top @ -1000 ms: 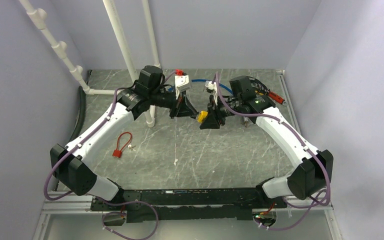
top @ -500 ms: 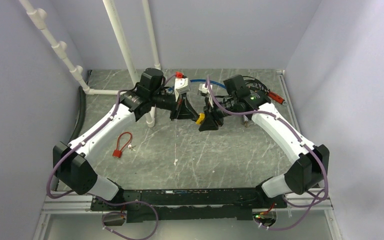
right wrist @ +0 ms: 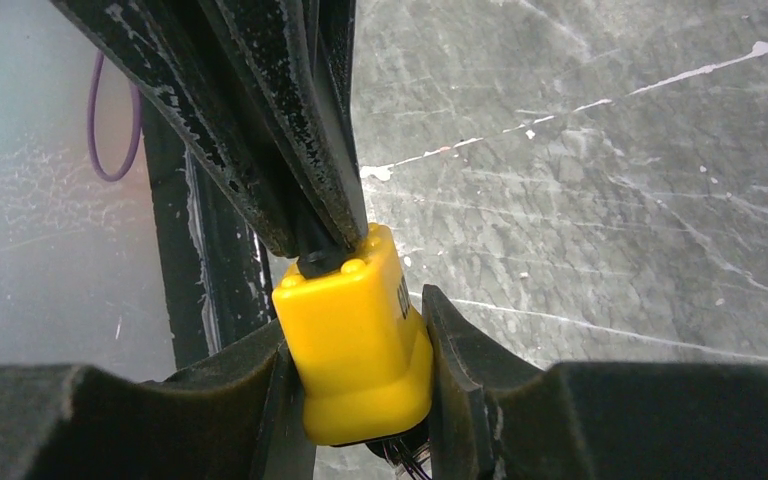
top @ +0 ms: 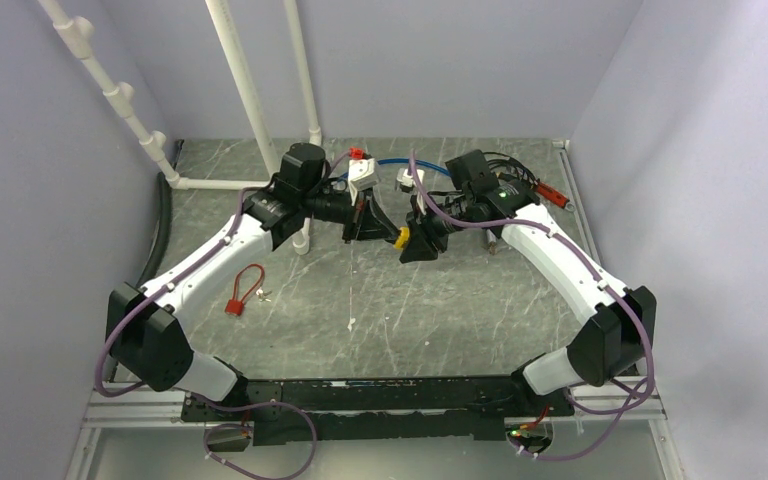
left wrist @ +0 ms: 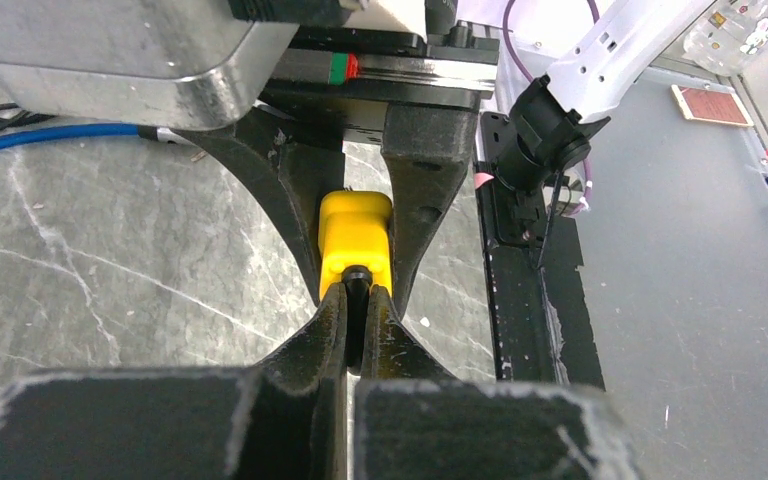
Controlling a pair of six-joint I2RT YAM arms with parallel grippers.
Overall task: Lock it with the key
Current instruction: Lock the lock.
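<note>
A yellow padlock [right wrist: 355, 335] hangs above the middle of the table, and my right gripper [right wrist: 355, 318] is shut on its body from both sides. A black key [left wrist: 358, 300] sticks into the lock's end face. My left gripper [left wrist: 358, 292] is shut on the key's head, fingertips right against the yellow lock [left wrist: 355, 230]. From above, the two grippers meet nose to nose at the lock [top: 401, 240], the left gripper [top: 382, 234] coming from the left and the right gripper [top: 413, 244] from the right. The lock's shackle is hidden.
A red padlock [top: 241, 292] with a cable loop lies on the table at the left, small keys [top: 264, 294] beside it. White pipes [top: 243, 90] stand at the back left. A blue cable [top: 405, 161] and a red item [top: 552, 193] lie at the back. A black rail [top: 380, 395] runs along the near edge.
Both grippers and the lock have barely moved, and the right wrist has turned a little. Both grips are unchanged.
</note>
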